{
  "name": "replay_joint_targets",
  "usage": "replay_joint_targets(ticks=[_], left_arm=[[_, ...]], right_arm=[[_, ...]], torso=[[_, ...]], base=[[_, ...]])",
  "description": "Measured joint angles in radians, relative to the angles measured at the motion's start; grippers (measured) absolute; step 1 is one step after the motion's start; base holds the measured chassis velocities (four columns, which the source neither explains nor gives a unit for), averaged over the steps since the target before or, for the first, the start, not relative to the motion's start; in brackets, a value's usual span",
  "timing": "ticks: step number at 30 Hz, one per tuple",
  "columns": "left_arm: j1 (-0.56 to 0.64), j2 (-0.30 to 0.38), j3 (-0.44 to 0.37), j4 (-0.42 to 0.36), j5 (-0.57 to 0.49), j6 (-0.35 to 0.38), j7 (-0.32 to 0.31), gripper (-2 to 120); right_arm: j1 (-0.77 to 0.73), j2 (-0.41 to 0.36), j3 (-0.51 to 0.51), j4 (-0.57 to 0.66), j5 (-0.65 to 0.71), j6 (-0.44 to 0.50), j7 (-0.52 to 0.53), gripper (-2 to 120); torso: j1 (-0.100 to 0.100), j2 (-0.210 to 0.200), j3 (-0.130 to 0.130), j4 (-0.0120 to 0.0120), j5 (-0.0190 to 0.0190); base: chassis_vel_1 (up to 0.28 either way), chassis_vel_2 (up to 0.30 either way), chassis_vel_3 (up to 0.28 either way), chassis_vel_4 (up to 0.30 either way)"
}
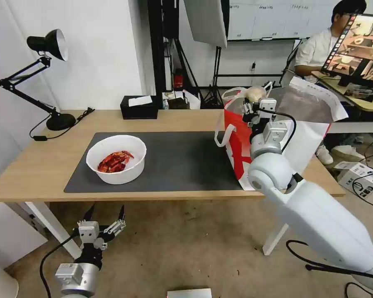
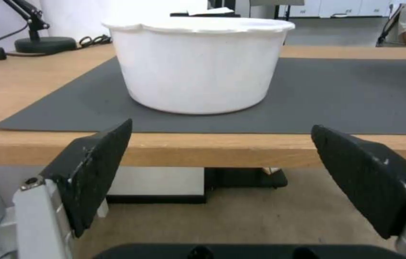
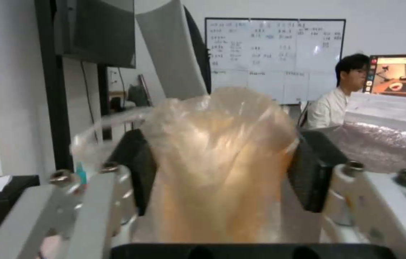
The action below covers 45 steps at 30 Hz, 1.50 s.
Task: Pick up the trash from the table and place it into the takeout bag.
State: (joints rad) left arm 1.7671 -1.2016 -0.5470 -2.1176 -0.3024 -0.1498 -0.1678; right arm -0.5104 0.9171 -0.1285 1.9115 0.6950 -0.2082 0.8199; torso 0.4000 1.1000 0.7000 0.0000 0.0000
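A robot's right arm stood over the takeout bag [image 1: 236, 145] at the right end of the table [image 1: 37, 165], mid-way through dropping in a piece of trash. The step in hand looked to be the placing: the right gripper [image 3: 217, 169] was opening its jaws around the small plastic bag [image 3: 220, 162], a knotted pouch of beige filling, above the foil-lined mouth, near the rear rim of the takeout bag. What the next move called for, by the look of it, was a clean end to the parting of the jaws, so that the pouch fell inside and not onto the rim or the white loop handle [image 1: 220, 136] beside it.

The takeout bag stood upright on the right edge of the grey mat [image 1: 182, 161], its mouth wide; what already lay inside could not be seen past the arm.

The bowl [image 1: 117, 159] sat on the left part of the mat, near its front edge, with a heap of red crayfish shells [image 1: 114, 162] in its bottom and plenty of room above them. It seemed the one piece of trash left on the table.

The left gripper [image 1: 105, 215] hung just in front of the table's front edge, pointing at the bowl, its black fingers [image 2: 93, 169] spread wide apart and holding nothing.

A black tissue box [image 1: 139, 107] stood at the rear edge, and a desk lamp [image 1: 49, 45] at the left rear corner.
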Motion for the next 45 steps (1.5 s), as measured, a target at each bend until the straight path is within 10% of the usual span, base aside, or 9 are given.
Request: replay_joint_targets(ticks=[11, 35, 45], left_arm=[[0.002, 0.002, -0.001, -0.006, 0.0, 0.003, 0.0, 100], [-0.006, 0.01, -0.001, -0.003, -0.005, 0.003, 0.0, 100], [-0.008, 0.006, -0.002, -0.004, -0.005, 0.001, 0.0, 100]], right_arm=[[0.005, -0.027, -0.004, 0.022, 0.044, -0.019, 0.007, 99], [0.003, -0.045, 0.005, 0.048, 0.07, -0.006, -0.006, 100], [-0.043, -0.091, 0.038, 0.126, 0.061, 0.142, -0.202, 100]], torso=[[0.0, 0.0, 0.0, 0.0, 0.0], [0.0, 0.0, 0.0, 0.0, 0.0], [0.0, 0.0, 0.0, 0.0001, -0.0002]], base=[[0.0, 0.0, 0.0, 0.0], [0.0, 0.0, 0.0, 0.0], [0.0, 0.0, 0.0, 0.0]])
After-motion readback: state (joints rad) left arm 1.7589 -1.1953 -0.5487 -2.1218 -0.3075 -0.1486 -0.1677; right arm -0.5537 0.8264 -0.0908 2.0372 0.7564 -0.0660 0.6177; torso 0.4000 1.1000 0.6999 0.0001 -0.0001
